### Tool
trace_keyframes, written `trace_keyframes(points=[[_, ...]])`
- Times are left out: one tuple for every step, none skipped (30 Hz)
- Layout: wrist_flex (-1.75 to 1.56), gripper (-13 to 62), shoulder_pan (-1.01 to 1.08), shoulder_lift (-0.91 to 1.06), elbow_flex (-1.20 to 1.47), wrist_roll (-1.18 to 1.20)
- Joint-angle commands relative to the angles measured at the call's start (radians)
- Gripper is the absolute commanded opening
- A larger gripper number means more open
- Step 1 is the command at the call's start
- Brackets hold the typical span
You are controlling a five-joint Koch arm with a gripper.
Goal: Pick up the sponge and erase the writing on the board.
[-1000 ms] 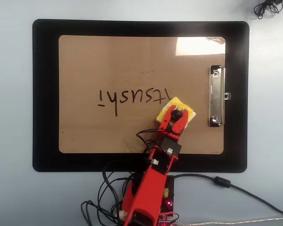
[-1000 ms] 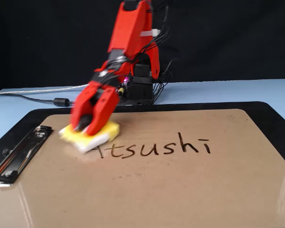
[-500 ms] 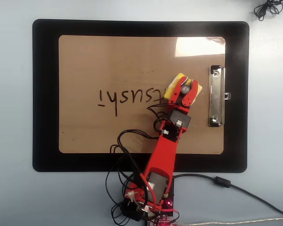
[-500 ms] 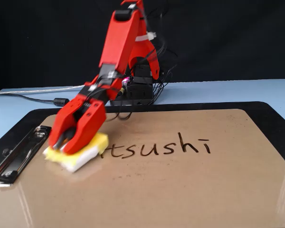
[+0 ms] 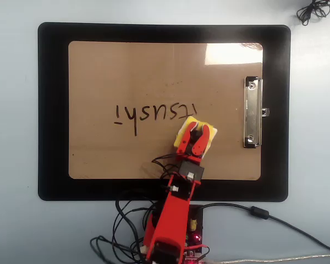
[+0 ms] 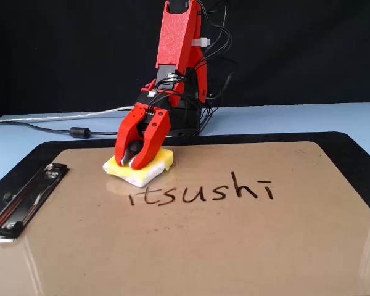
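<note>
The gripper [image 6: 134,161] is clamping its jaws on the knob of the sponge [image 6: 149,174], pressing it flat on the board [image 6: 234,246]. The writing [image 6: 200,191] is lying just beyond the jaws, touching the sponge's edge.

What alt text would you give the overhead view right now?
A red end effector presses a small yellow square sponge onto a light-brown clipboard, just below the clip-side end of black handwritten letters. A silver metal clip sits at right; a black mat lies beneath.
</note>
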Motion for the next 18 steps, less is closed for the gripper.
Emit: trace_keyframes(points=[[-0.051,-8.1,-0.031,-0.112,-0.117,-0.026],[-0.074,-8.1,-0.035,-0.212,-0.216,-0.026],[-0.089,-8.1,-0.035,-0.284,-0.293,-0.026],[-0.106,-8.1,-0.037,-0.356,-0.365,-0.026],[-0.112,-8.1,-0.038,-0.419,-0.423,-0.025],[-0.114,-8.1,-0.038,-0.465,-0.465,-0.025],[-0.117,-8.1,-0.037,-0.477,-0.480,-0.026],[-0.117,-8.1,-0.034,-0.465,-0.459,-0.026],[-0.120,-8.0,-0.029,-0.434,-0.411,-0.025],[-0.123,-8.1,-0.020,-0.388,-0.347,-0.023],[-0.130,-8.1,-0.008,-0.327,-0.272,-0.023],[-0.138,-8.1,0.012,-0.236,-0.167,-0.021],[-0.141,-8.1,0.028,-0.164,-0.083,-0.020],[-0.141,-8.1,0.038,-0.091,-0.006,-0.020],[-0.135,-8.1,0.046,-0.023,0.058,-0.018],[-0.132,-8.1,0.049,0.029,0.107,-0.017],[-0.129,-8.1,0.048,0.069,0.140,-0.017],[-0.129,-8.1,0.044,0.075,0.144,-0.023]])
